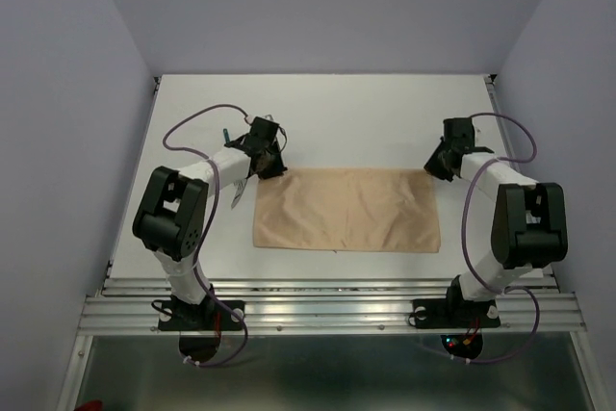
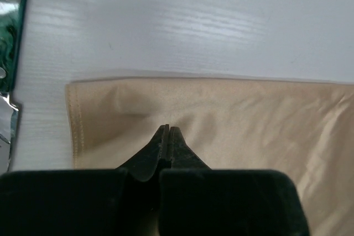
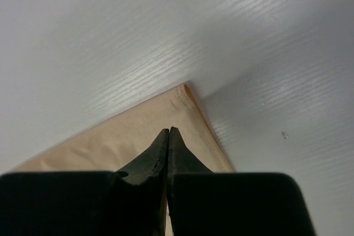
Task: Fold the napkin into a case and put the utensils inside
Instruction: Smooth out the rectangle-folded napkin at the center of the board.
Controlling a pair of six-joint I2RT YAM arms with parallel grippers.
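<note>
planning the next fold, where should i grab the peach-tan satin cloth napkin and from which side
Probably the two far corners of the peach-tan satin napkin, pinched from above. It lies flat as a wide rectangle, so only its edges give a lip, and the left gripper and right gripper sit shut near them.

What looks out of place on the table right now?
Nothing stands out. The napkin lies flat and roughly rectangular, with the left pincer and right pincer shut at its far corners.
</note>
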